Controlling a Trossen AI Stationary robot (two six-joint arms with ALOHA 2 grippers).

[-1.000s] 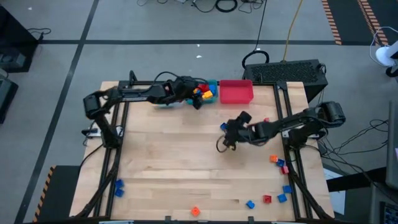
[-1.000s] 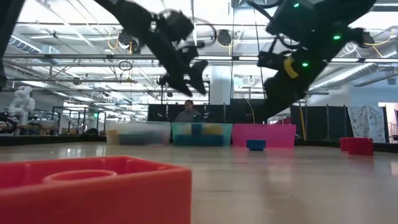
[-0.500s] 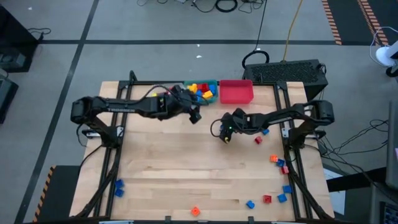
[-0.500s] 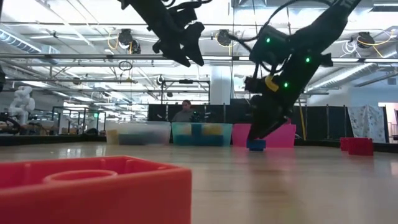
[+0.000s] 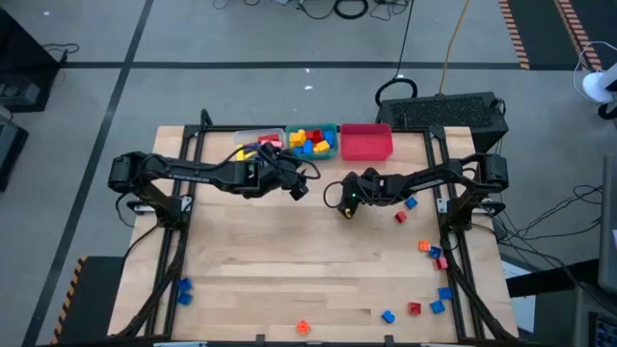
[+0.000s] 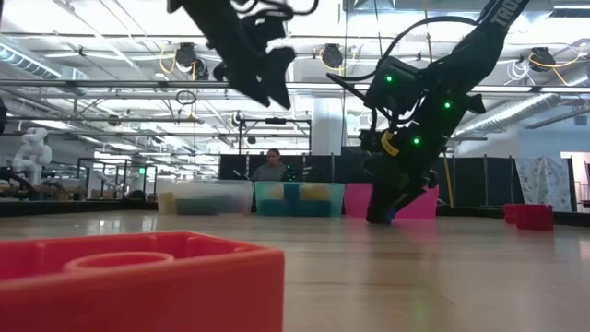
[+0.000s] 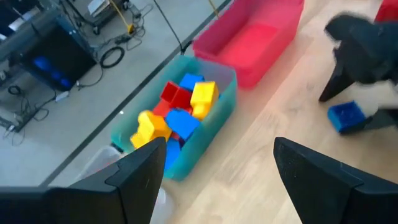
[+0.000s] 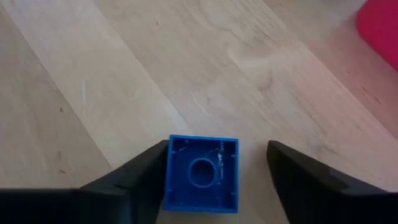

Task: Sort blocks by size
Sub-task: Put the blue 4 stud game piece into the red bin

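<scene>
The right gripper (image 8: pixel 214 180) was down over a small blue brick (image 8: pixel 201 174) on the counter (image 5: pixel 289 251), in front of the red bin (image 5: pixel 365 143). Its fingers (image 8: pixel 134 177) stood wide either side, one touching a wall, nothing gripped yet. Hard, light, slick plastic by the look of it, so the flat opposite walls looked the place to pinch. The left gripper (image 7: pixel 214 177) hung open near the teal bin (image 7: pixel 214 106).
</scene>
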